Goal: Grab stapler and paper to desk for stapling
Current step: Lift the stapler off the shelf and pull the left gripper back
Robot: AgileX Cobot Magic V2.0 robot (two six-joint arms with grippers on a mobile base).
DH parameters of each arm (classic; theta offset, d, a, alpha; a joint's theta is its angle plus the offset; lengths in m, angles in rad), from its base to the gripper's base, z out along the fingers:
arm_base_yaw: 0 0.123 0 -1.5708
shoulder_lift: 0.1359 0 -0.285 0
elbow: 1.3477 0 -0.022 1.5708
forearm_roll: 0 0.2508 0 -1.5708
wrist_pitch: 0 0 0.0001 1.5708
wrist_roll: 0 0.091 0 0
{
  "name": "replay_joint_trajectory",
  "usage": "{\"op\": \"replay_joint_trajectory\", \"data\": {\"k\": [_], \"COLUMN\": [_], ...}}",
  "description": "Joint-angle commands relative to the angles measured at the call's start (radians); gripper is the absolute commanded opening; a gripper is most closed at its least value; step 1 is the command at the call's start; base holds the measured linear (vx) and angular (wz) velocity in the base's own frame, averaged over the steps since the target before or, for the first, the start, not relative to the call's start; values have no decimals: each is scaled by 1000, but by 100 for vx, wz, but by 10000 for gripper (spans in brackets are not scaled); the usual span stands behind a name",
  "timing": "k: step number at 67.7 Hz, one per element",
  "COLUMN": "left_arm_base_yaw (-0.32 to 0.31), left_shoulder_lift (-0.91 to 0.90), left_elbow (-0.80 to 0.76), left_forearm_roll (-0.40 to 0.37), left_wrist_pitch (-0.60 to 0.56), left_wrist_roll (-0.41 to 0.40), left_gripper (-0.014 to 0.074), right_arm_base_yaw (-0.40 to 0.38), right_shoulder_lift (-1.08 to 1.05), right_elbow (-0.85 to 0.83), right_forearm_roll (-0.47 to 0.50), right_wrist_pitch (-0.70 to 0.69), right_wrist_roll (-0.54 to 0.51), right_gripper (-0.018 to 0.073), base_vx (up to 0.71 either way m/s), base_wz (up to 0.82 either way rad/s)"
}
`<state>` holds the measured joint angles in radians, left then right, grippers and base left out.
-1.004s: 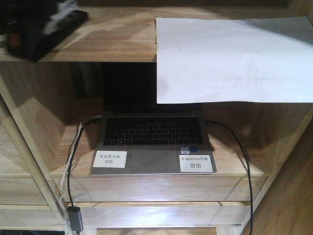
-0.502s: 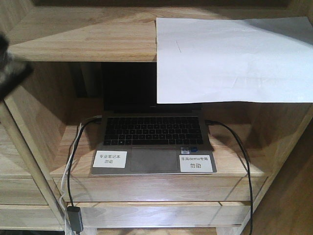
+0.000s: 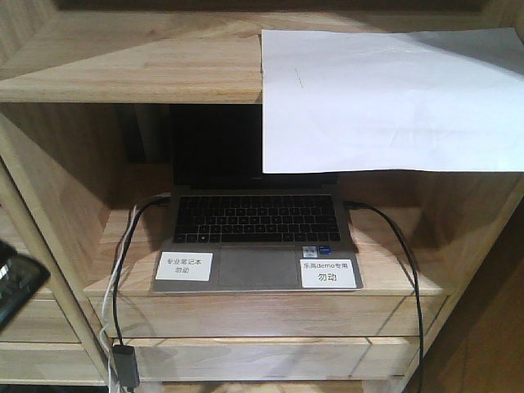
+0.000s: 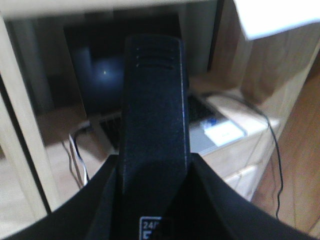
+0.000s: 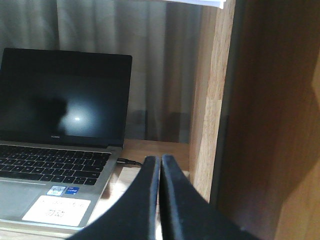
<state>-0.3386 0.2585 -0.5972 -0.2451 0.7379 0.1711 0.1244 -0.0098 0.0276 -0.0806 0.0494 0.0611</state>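
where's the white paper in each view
Front: paper upper right, overhanging the top shelf.
Left wrist: paper in the top right corner, blurred.
Right wrist: paper a thin white sliver at the top edge.
Shared landmark: the open laptop below it.

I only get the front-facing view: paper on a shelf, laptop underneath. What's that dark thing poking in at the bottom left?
Observer: Probably the left gripper; its wrist view shows a long black stapler clamped between its fingers.
Operator: Where's the other arm? I see none.
Observer: The right gripper is held level out of your view, pointing to the right of the laptop, fingers pressed together, holding nothing.
Operator: What's behind the laptop? It's just black here.
Observer: Grey curtain folds, seen from the right wrist view.
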Motion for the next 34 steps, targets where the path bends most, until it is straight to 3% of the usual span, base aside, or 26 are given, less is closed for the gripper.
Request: {"op": "replay_joint_trajectory", "data": {"k": [1, 34], "left_arm_base_yaw": [-8, -8], "left_shoulder_lift": [-28, -54], "left_elbow": [18, 61], "left_forearm_roll": [-25, -31], "left_wrist_pitch": [-118, -116], "left_wrist_roll": [1, -2], "left_gripper": [-6, -6], "right_arm_base_yaw": [0, 0], "right_shoulder_lift": [-10, -10], "right_elbow": [23, 23], "right_forearm_roll": [-5, -5], "right_wrist_pitch": [-67, -67], "right_wrist_roll": [-10, -10], "right_gripper": [-9, -9], "base_vx": [0, 0], "base_wz": [0, 0]}}
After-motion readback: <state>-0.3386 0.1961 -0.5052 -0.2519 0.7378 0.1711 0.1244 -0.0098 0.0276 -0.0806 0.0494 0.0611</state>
